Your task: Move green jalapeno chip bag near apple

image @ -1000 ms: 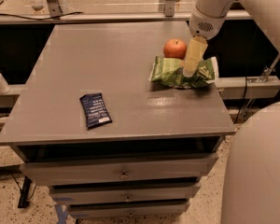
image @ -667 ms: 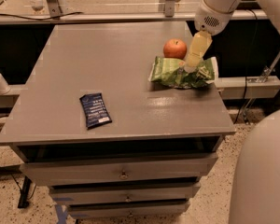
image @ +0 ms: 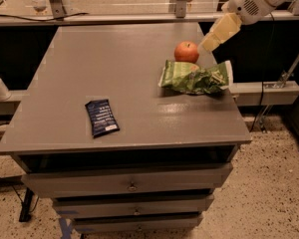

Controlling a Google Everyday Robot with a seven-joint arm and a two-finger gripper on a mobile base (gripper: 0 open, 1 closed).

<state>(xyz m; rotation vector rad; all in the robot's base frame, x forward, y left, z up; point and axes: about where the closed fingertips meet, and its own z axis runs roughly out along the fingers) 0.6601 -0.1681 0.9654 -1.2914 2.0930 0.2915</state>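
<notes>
Well, toward 8 o'clock on the grey drawer cabinet's top (image: pixel 139 118) lies a small dark blue flat packet (image: pixel 101 117). The round red-orange apple (image: pixel 186 51) sits toward 1 o'clock, with the crinkly green jalapeno chip bag (image: pixel 195 77) just at its 5 o'clock, apparently touching. At the apple's 2 o'clock hangs the pale-yellow gripper (image: pixel 208 44), holding nothing; wide or narrow, I cannot tell. Its white arm (image: pixel 251 1) is cut off at the top edge.
</notes>
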